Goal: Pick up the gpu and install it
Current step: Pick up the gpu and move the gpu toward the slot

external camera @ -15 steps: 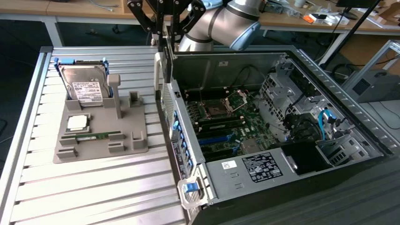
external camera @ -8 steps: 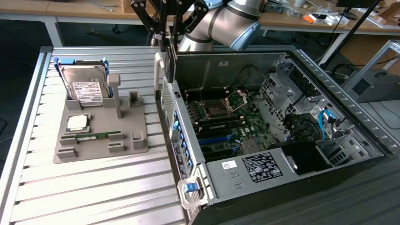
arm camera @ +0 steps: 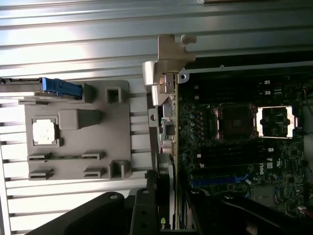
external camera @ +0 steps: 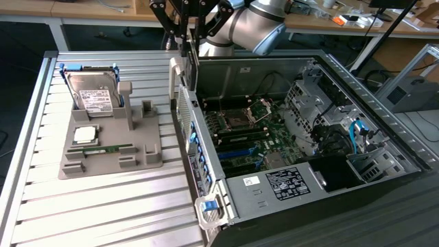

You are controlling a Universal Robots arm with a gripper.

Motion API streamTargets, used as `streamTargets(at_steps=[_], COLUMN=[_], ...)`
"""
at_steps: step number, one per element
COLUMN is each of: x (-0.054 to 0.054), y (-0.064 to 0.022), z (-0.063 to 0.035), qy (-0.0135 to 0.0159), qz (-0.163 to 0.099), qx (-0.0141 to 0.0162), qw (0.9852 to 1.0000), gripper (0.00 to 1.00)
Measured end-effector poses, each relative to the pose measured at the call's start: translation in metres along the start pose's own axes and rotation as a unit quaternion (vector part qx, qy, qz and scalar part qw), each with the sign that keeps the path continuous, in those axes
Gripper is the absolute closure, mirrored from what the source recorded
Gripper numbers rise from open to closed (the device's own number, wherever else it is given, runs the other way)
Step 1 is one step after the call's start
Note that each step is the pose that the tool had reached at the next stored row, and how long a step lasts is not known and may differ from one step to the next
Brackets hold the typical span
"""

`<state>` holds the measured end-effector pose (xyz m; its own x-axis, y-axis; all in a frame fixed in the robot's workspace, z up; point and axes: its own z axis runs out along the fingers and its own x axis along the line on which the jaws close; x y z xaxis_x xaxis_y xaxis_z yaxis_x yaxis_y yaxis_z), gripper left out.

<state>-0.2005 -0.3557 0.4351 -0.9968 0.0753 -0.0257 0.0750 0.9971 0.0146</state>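
Note:
The gpu (external camera: 190, 77) hangs on edge, a thin dark card with a silver end bracket (arm camera: 172, 54). My gripper (external camera: 184, 37) is shut on its upper edge, at the back of the scene. It hovers over the rear wall of the open computer case (external camera: 205, 170), by the edge of the motherboard (external camera: 250, 139) nearest the grey holder. In the wrist view the gpu (arm camera: 166, 127) shows edge-on between the dark fingers (arm camera: 146, 205), along the line where the case wall meets the motherboard (arm camera: 234, 147) and its blue expansion slot (arm camera: 220, 180).
A grey holder (external camera: 110, 154) lies on the slatted aluminium table (external camera: 103, 206) at the exterior view's left. It carries a silver hard drive (external camera: 92, 95), a processor chip (external camera: 85, 135) and a green RAM stick (external camera: 103, 149). Drive cages and cables (external camera: 343, 134) fill the case's far side.

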Motion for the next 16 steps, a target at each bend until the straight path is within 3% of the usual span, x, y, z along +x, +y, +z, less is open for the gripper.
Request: streamTargets(at_steps=[16], x=[-0.017], y=[0.0012], z=[0.0005], qy=[-0.0001], qz=[0.000], qx=[0.0018], qw=[1.0000], gripper=[0.73])
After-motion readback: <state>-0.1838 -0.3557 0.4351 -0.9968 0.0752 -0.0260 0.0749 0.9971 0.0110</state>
